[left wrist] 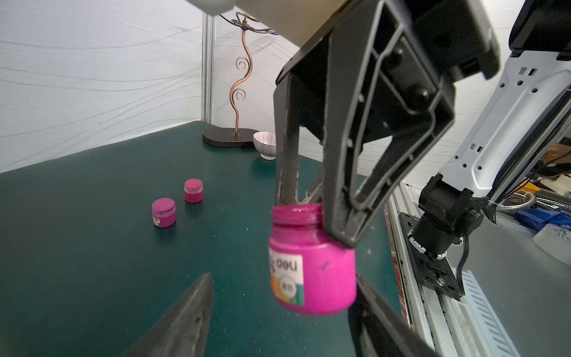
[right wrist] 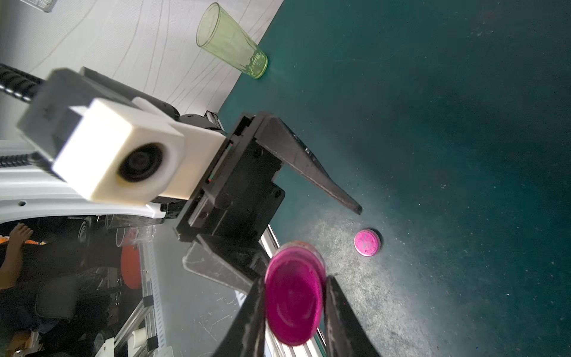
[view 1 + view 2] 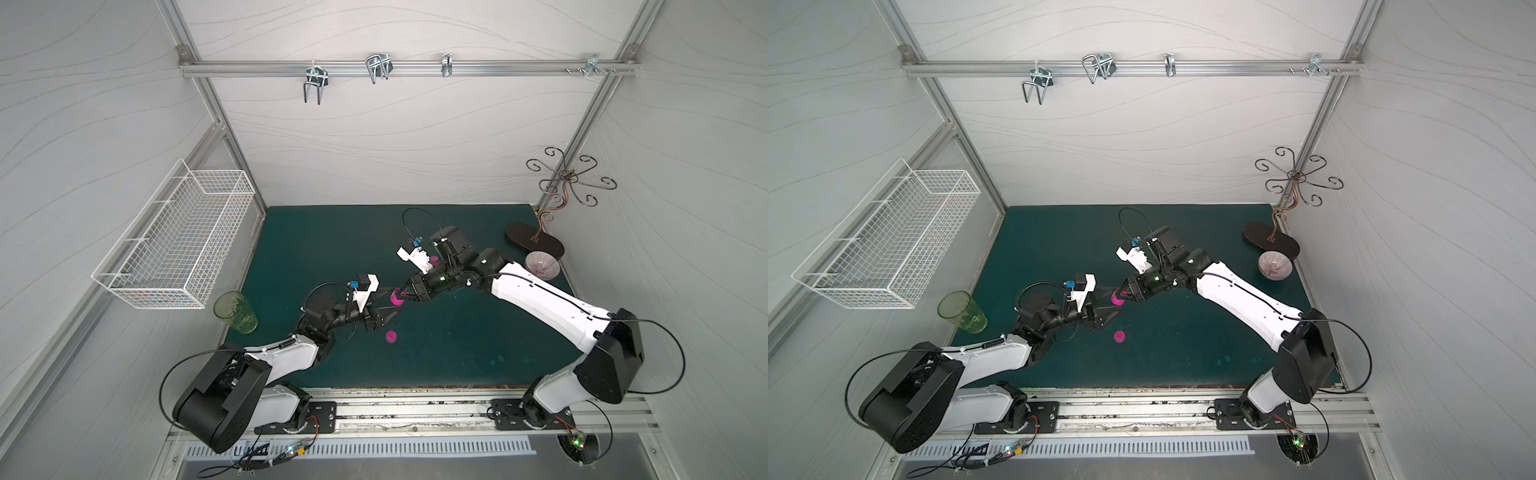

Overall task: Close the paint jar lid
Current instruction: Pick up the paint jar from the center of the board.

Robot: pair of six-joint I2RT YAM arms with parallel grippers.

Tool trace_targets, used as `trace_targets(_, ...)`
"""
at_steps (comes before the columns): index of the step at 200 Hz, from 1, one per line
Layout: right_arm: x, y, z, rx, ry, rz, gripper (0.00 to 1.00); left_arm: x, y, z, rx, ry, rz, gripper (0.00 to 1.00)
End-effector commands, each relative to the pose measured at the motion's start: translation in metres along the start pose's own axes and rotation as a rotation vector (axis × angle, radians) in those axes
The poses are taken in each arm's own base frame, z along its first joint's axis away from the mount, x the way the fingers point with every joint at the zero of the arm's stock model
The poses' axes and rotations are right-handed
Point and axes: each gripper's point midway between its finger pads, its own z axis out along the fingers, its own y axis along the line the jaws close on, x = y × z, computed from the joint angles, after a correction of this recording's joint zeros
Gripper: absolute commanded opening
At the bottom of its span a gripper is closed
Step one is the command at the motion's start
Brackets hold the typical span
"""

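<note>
Magenta paint jar (image 1: 312, 272) in right claw (image 1: 312, 219), left claw (image 1: 284, 276) wide around it; lid (image 3: 391, 336) on open mat (image 3: 457, 345).

Both arms reach inward, tips meeting: right pincer (image 1: 312, 218) clamped on the paint jar (image 1: 312, 278) at its neck, left pincer (image 3: 395, 300) spread wide on either side of it.

We find the jar (image 1: 312, 265) blurred in the left wrist view, label half legible. Left fingers (image 1: 182, 324) run off the frame. In both top views the right gripper (image 3: 398, 296) hides part of it.
</note>
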Motion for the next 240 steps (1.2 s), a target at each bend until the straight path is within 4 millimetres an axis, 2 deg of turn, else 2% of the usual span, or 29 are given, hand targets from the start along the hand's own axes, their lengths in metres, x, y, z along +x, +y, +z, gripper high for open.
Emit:
trace_targets(1,-0.005,0.001,0.005,0.002,-0.004,-0.004,0.30,-0.027,-0.008,0.004,0.040,-0.058,0.079,0.68)
trace_targets(67,-0.005,-0.002,0.011,0.008,-0.007,-0.005,0.29,-0.025,-0.008,0.006,0.048,-0.039,0.067,0.46)
trace_targets(207,0.002,-0.006,0.020,-0.001,0.014,0.001,0.28,-0.026,-0.007,0.006,0.041,-0.026,0.057,0.36)
trace_targets(240,0.003,-0.006,0.022,-0.001,0.020,0.002,0.28,-0.026,-0.007,0.007,0.041,-0.026,0.053,0.39)
